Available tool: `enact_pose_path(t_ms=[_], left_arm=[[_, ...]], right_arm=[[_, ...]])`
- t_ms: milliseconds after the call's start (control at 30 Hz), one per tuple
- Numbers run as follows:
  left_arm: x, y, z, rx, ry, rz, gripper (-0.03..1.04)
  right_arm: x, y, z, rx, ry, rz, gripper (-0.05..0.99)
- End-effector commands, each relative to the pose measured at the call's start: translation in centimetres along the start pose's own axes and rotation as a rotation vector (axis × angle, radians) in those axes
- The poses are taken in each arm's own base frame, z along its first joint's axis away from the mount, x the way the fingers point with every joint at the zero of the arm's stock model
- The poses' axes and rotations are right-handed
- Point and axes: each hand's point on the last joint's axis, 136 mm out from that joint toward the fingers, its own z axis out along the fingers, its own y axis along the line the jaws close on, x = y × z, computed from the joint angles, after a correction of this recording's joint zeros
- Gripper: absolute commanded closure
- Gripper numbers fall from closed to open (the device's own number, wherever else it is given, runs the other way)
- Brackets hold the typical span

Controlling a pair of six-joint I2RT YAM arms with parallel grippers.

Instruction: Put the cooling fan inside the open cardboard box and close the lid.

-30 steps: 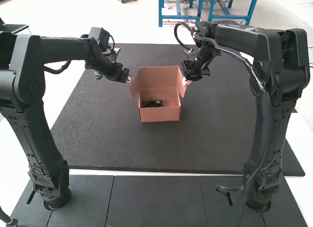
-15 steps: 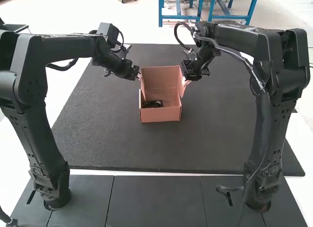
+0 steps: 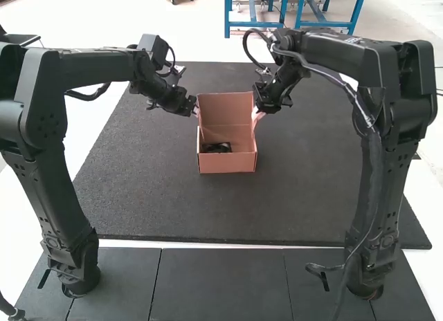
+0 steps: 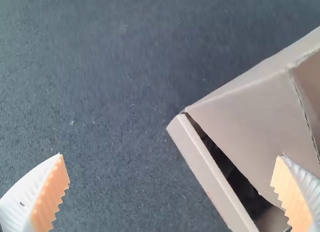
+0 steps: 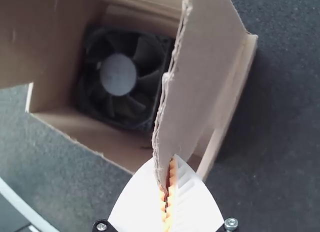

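Here, in the high view, the cardboard box [image 3: 227, 157] stands on the black mat [image 3: 138, 182] between both hands, with the cooling fan [image 3: 217, 147] already lying in its bottom. The left hand [image 3: 185, 106] sits just beside one upright flap, and the right hand [image 3: 263, 105] is at the opposite side flap [image 3: 255, 120].

In the left wrist view the left hand [image 4: 170, 159] is spread wide with the box's corner just ahead of it, likely poised to push that flap inward.

In the right wrist view the right hand [image 5: 167, 192] is pinched narrow on the side flap's edge, holding the flap upright. The fan lies just beyond it, and the grip is presumably for folding the flap down.
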Motion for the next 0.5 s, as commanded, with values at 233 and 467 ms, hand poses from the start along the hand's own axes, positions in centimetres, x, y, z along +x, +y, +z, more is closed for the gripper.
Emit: enact_pose_path(t_ms=[233,467], left_arm=[[-0.3,1.1,-2.1,-0.006,0.009,0.024,0.06],[0.3,5.2,-3.3,-0.076,0.023,-0.024,0.06]], right_arm=[[2.7,-0.2,2.3,0.017,0.096,-0.036,0.95],[2.6,-1.2,3.1,0.054,0.101,-0.055,0.95]])
